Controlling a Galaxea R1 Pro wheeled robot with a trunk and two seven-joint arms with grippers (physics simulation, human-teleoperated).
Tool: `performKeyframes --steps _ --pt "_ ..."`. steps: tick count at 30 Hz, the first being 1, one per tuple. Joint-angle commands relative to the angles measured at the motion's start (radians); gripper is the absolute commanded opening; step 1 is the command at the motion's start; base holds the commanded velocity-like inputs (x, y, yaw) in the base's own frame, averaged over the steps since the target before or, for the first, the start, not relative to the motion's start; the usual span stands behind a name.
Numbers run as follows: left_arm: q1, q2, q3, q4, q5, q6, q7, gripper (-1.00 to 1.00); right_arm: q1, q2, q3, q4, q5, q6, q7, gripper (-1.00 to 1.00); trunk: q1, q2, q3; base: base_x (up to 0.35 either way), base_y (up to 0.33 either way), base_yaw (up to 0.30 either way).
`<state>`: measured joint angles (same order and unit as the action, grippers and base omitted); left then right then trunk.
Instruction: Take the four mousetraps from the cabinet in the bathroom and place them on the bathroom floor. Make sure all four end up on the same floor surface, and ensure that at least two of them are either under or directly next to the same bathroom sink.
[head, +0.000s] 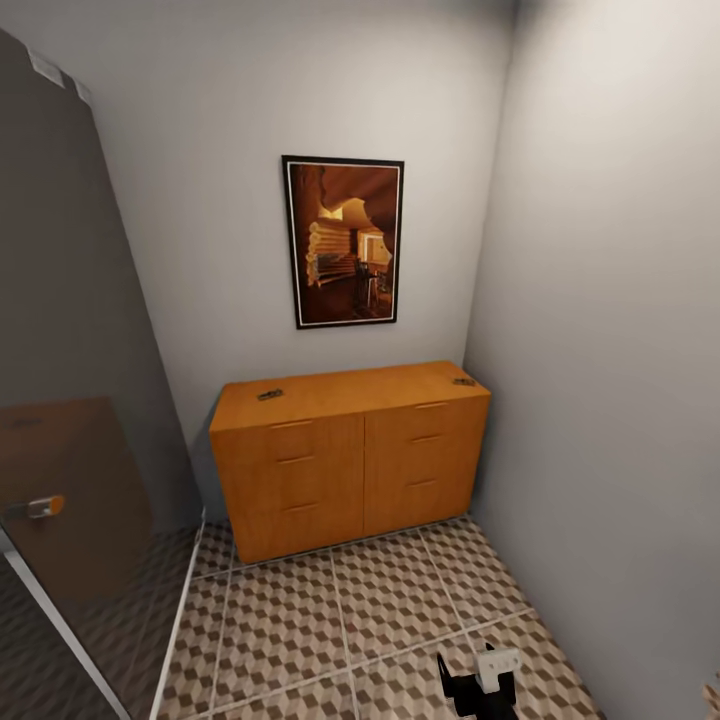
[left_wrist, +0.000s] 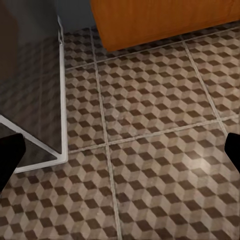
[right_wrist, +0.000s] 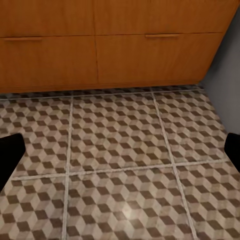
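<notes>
Grey walls enclose a narrow corner of the room, with a framed picture hung on the far wall. Below it stands the cabinet, an orange-brown chest of drawers with slim bar handles, set against the wall and into the right-hand corner. Two mousetraps lie on its top: one mousetrap near the left end, another mousetrap at the right end near the side wall. Both are small and dark at this range; details cannot be made out.

Patterned tiles of the bathroom floor run from the cabinet's base toward the robot. At the left, a tinted glass panel rises from a white floor frame; a small chrome and orange fitting sits on it.

The left gripper hangs above the tiles near the frame, fingertips at opposite picture edges, jaws wide apart, nothing between them. The right gripper hangs over the tiles facing the cabinet's lower drawers, its jaws likewise spread and empty. Dark robot parts show at the head view's lower edge.
</notes>
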<state>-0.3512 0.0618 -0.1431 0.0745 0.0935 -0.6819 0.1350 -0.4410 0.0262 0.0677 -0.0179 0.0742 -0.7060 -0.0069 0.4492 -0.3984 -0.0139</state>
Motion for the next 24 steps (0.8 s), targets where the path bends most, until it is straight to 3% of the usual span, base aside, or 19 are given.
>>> performKeyframes --steps 1,9,24 --pt "-0.002 0.000 -0.009 0.004 0.009 -0.006 0.000 1.00 -0.001 0.000 0.006 0.001 -0.002 -0.003 -0.001 1.00 0.001 -0.002 -0.001 0.166 0.000 0.000" --pt "-0.002 0.000 -0.009 0.004 0.009 -0.006 0.000 1.00 -0.001 0.000 0.006 0.001 -0.002 -0.003 -0.001 1.00 0.001 -0.002 -0.001 0.130 0.000 -0.037" --pt "-0.002 0.000 -0.009 0.004 0.009 -0.006 0.000 1.00 -0.001 0.000 0.006 0.001 -0.002 -0.003 -0.001 1.00 0.001 -0.002 0.007 0.010 0.000 -0.110"
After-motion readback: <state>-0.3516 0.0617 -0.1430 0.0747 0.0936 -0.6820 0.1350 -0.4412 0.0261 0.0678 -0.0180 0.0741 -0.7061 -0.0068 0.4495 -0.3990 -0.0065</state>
